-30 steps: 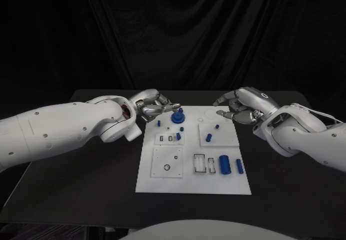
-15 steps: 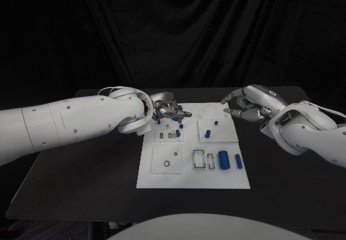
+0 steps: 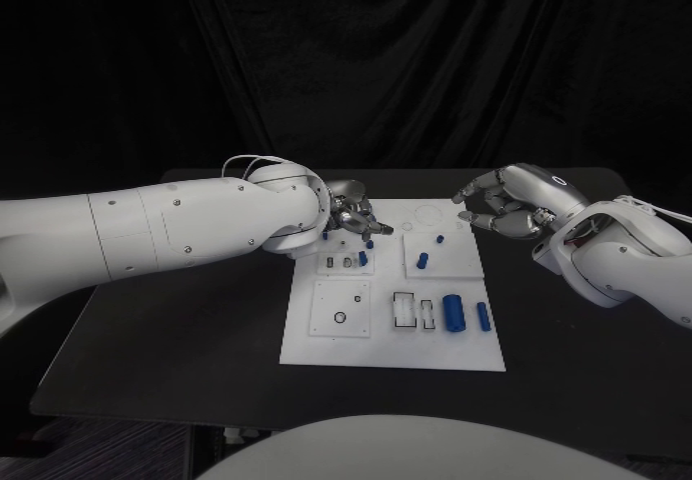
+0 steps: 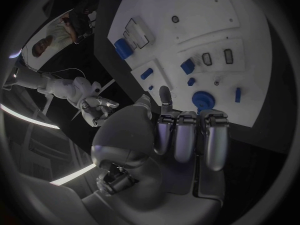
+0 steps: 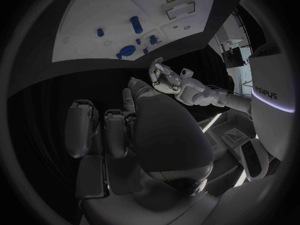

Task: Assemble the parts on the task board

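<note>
Sitting in the board's [image 3: 389,352] far-left corner, the round blue part [image 4: 203,99] is lying just beyond the left hand's [image 3: 351,216] fingers [image 4: 187,135], which are curling together, holding nothing I can see. Hovering off the board's far-right edge, the right hand [image 3: 505,208] is loosely curled and empty. Judging from here, a blind reach is risking knocking the nearby pegs [image 3: 421,261] over.
</note>
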